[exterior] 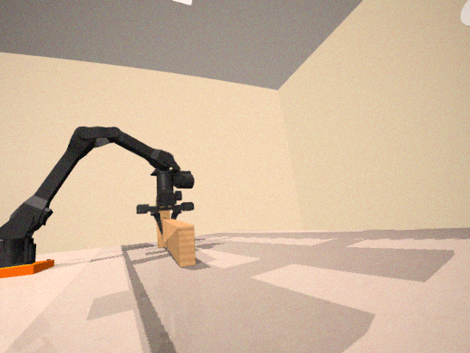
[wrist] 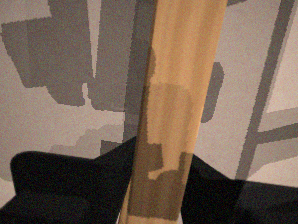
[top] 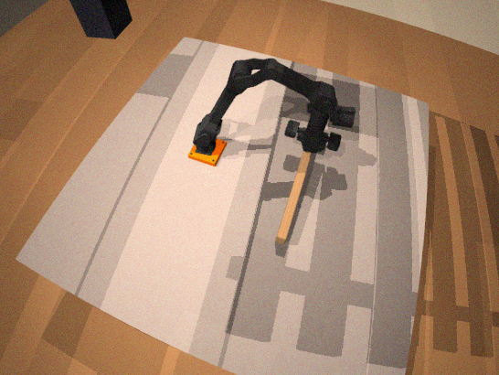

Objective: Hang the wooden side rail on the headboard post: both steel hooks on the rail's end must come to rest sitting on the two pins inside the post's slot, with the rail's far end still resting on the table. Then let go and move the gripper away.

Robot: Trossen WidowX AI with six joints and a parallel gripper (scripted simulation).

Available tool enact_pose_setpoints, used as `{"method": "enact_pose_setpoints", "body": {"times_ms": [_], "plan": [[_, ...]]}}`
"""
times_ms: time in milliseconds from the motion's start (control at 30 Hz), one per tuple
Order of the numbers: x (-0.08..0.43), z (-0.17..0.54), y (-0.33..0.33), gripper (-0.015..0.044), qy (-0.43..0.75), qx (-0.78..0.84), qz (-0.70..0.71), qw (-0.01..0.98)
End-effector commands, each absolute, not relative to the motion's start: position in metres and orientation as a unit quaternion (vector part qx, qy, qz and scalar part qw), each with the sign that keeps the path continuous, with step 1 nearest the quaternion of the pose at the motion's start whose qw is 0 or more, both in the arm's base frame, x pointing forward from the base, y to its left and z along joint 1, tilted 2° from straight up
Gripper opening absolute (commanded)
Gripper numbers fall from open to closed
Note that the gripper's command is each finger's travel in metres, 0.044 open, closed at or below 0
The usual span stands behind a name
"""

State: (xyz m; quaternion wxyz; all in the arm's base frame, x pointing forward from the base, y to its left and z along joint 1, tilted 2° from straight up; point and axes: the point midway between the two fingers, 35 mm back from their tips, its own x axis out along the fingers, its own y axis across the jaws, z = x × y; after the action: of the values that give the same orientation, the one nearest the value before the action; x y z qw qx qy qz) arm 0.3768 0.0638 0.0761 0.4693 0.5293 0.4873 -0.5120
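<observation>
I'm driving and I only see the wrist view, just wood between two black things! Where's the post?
Observer: The exterior view shows the wooden post upright beneath the gripper, behind the rail.
Operator: Cool! What's the robot standing on?
Observer: An orange plate, seen in the top and exterior views.
Operator: Does its arm go straight across?
Observer: No, the exterior view shows it rising from the base, bending over, then coming down at the rail.
</observation>
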Motion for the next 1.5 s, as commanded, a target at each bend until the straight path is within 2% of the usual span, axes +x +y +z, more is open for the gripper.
{"method": "enact_pose_setpoints", "body": {"times_ms": [0, 1467], "plan": [[0.3795, 0.0802, 0.0655, 0.0, 0.485, 0.534, -0.508, 0.471], [0.3774, 0.0794, 0.0704, 0.0, 0.485, 0.534, -0.508, 0.471]]}}
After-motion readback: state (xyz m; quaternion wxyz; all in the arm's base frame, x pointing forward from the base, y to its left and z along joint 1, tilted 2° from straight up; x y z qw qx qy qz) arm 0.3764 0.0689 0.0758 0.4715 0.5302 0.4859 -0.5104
